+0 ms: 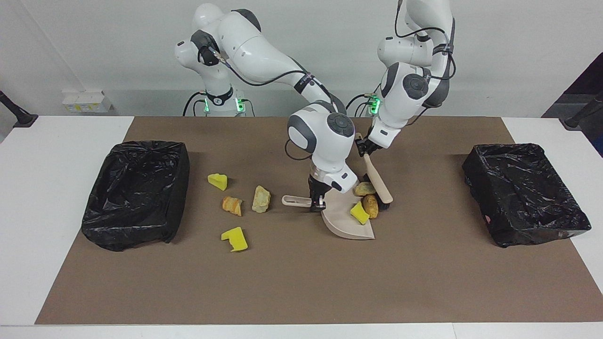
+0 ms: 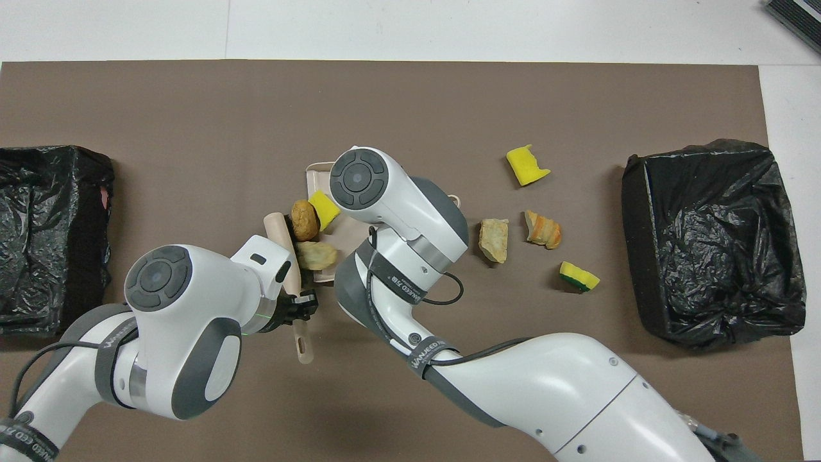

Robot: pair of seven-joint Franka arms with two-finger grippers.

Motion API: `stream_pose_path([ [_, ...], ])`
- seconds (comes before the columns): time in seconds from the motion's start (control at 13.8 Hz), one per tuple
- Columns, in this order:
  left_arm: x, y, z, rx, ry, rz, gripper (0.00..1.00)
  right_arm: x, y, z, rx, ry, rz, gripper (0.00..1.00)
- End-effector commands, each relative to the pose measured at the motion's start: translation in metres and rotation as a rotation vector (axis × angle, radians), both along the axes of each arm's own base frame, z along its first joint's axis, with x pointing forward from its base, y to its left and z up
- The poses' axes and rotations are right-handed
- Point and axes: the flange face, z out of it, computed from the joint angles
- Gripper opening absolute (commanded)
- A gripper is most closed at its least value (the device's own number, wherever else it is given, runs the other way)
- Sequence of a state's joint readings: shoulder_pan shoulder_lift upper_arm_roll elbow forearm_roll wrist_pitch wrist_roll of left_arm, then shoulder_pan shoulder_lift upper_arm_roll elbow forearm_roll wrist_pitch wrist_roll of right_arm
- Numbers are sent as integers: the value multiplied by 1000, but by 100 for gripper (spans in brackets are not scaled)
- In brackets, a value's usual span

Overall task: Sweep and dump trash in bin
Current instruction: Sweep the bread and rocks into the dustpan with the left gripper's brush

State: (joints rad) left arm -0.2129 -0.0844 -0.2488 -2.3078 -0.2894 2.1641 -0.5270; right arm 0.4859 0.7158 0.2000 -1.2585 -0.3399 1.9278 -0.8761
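My right gripper [image 1: 316, 201] is shut on the handle of the beige dustpan [image 1: 346, 222], which rests on the mat; the arm hides this gripper in the overhead view. A yellow sponge chunk [image 1: 359, 213] lies on the pan. My left gripper [image 1: 365, 149] is shut on the handle of the beige brush [image 1: 378, 182], whose bristles press an orange lump [image 2: 305, 218] and a cream lump [image 2: 316, 255] against the pan's open edge [image 2: 317, 176]. Several more scraps of trash lie toward the right arm's end, among them a yellow chunk [image 1: 234, 238], an orange lump [image 1: 232, 205] and a cream piece [image 1: 261, 198].
A black-lined bin [image 1: 136, 193] stands at the right arm's end of the brown mat and another black-lined bin [image 1: 525, 193] at the left arm's end. A fourth loose scrap, a small yellow one [image 1: 217, 181], lies nearest the first bin.
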Motion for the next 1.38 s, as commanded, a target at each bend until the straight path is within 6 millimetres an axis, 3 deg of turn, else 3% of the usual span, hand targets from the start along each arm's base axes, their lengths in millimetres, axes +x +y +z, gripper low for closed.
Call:
stream_pose_path([
  [0.0,25,-31,15,-35,-23,23,0,-3,1,1,-5,-11,48,0],
  [0.29,37,-34,19,-74,-47,-86,0,-5,1,-1,-8,-7,50,0],
  [0.58,44,-7,25,-143,-19,-153,0,-3,-17,7,-9,7,77,0],
  [0.72,54,10,43,-154,0,-159,0,-3,-20,2,-2,1,79,0],
  [0.87,61,30,83,-165,-12,-146,0,-4,-22,3,2,-4,81,0],
  [0.94,60,34,104,-165,-29,-137,0,-4,-26,7,0,-6,81,0],
  [1.09,52,36,124,-148,-41,-125,0,-5,-31,8,0,-7,78,0],
  [1.23,29,27,131,-48,-5,-123,0,-4,-32,10,1,-10,72,0],
  [1.3,12,12,130,-15,12,-134,0,-7,-32,16,-3,-12,64,0],
])
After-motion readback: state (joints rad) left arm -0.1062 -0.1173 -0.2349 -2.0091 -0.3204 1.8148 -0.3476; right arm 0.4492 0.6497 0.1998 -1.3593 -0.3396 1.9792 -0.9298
